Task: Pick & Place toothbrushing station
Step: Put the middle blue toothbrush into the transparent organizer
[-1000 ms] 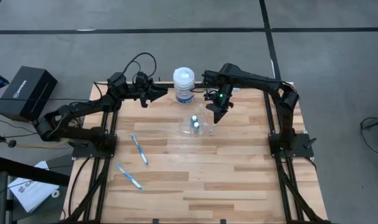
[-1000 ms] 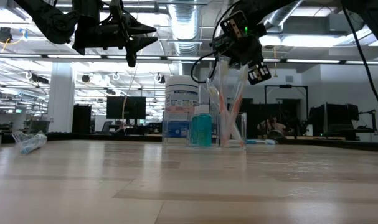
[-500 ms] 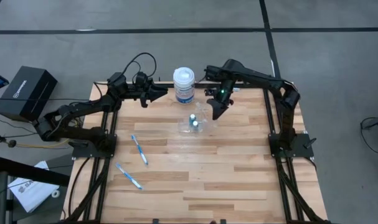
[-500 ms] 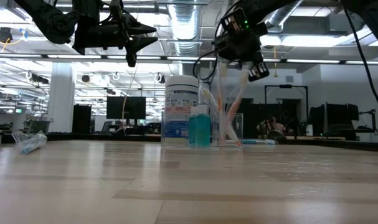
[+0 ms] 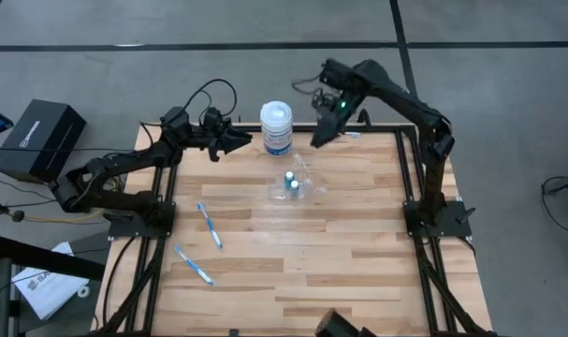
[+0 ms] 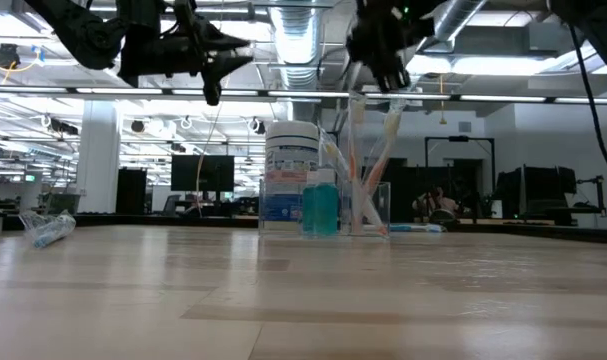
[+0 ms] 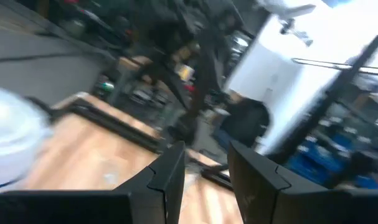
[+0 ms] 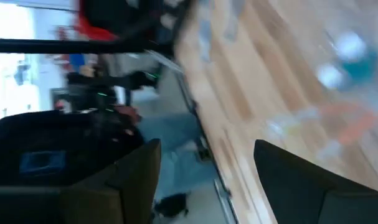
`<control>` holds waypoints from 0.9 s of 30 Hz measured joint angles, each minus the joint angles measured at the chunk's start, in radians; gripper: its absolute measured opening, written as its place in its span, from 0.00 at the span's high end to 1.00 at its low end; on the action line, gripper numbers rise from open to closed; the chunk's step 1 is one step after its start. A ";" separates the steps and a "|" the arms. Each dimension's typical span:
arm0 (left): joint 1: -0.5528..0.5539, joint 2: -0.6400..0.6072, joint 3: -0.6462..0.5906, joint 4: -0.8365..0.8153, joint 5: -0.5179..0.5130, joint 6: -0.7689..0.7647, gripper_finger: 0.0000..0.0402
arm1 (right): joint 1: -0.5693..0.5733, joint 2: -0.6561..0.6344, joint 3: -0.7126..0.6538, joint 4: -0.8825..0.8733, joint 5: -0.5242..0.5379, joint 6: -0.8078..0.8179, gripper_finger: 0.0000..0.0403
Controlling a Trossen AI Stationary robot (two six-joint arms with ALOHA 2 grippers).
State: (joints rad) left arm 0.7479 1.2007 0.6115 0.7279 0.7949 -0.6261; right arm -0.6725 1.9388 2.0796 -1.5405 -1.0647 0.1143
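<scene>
The right gripper [image 5: 318, 139] hangs open and empty at the table's far edge, beside the white jar [image 5: 276, 127]. Just nearer stands the clear holder [image 5: 296, 187]. 2 toothbrushes [image 5: 209, 225] lie left. The left gripper [image 5: 243, 140] waits open.

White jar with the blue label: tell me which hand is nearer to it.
Right, narrowly. The right hand hangs in the air just beside the white jar, toward the table's back edge. The left hand hovers on the jar's opposite side, about as close.
</scene>
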 joint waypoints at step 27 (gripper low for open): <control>0.140 -0.002 0.627 -0.581 -0.094 0.293 0.79 | -0.006 -0.249 0.231 0.528 0.310 -0.009 0.38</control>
State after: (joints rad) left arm 0.8879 1.1992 1.2381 0.1467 0.7005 -0.3328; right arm -0.6783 1.6895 2.3109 -1.0127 -0.7551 0.1048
